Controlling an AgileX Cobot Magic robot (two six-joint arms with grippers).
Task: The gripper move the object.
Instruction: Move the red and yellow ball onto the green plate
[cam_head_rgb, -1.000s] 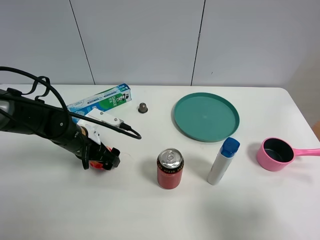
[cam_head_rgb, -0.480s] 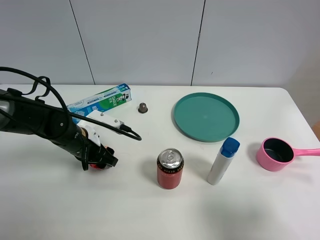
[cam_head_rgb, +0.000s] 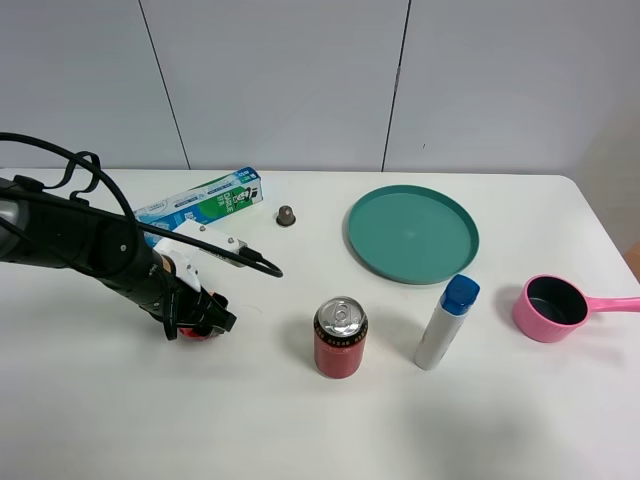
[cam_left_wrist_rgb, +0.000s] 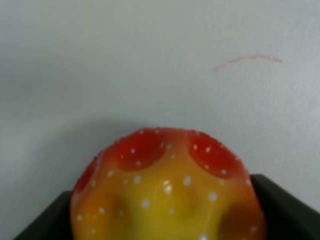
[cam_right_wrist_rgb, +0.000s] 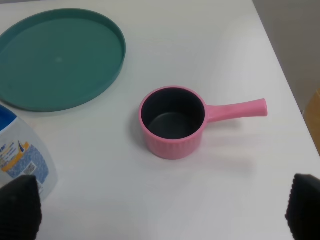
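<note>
**Toy fruit gripped at the desk's left side**

At the left of the desk (cam_head_rgb: 120, 420), the left jaws are clamped on the toy fruit (cam_left_wrist_rgb: 167, 195), low over the surface and near the toothpaste box (cam_head_rgb: 200, 200). Further right come the soda can (cam_head_rgb: 341, 340), teal plate (cam_head_rgb: 412, 233), blue-capped bottle (cam_head_rgb: 446, 321) and pink pot (cam_head_rgb: 548, 307). The right jaws gape wide, holding nothing.

Only illegible small print on the blue-green carton (cam_head_rgb: 200, 200) and the white bottle (cam_right_wrist_rgb: 22, 152) label.
</note>
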